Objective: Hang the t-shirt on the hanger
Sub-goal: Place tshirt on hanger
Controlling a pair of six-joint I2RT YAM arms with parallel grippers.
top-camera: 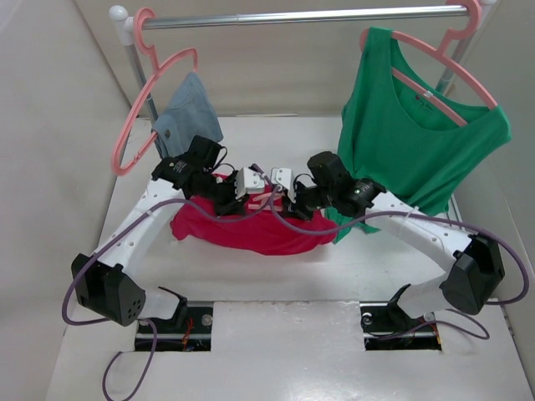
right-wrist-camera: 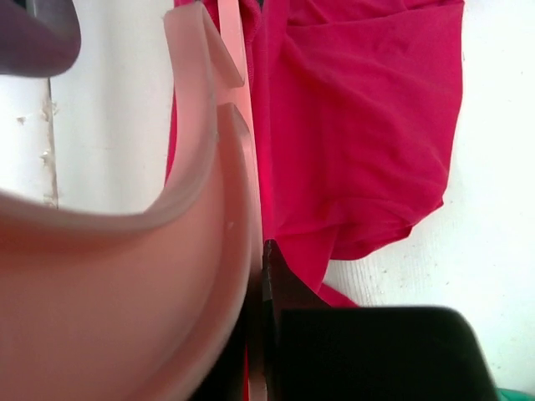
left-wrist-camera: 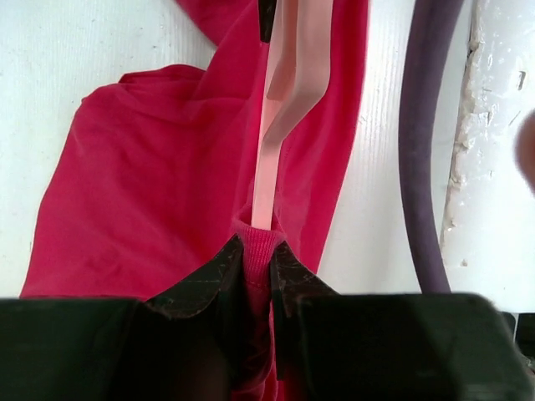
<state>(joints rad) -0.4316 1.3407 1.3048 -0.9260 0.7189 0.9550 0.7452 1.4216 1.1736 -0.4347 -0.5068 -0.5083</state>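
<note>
The crimson t-shirt point(top-camera: 251, 232) hangs over the white table between my two grippers. My left gripper point(top-camera: 227, 200) is shut on its ribbed collar point(left-wrist-camera: 257, 246). The thin pink hanger point(left-wrist-camera: 269, 150) runs straight down into that collar between the fingers. In the top view the hanger point(top-camera: 266, 201) shows only as a pink strip between the grippers, over the shirt. My right gripper point(top-camera: 294, 205) is shut on the hanger near its hook point(right-wrist-camera: 196, 167), which fills the left of the right wrist view. One dark finger point(right-wrist-camera: 280, 292) shows against the shirt point(right-wrist-camera: 359, 125); the other is hidden behind the hook.
A metal rail point(top-camera: 301, 15) spans the back. A green top point(top-camera: 410, 142) hangs on a pink hanger at the right, close to my right arm. A blue-grey cloth point(top-camera: 189, 115) hangs on another pink hanger point(top-camera: 134, 117) at the left. A purple cable point(left-wrist-camera: 422, 142) runs beside the shirt.
</note>
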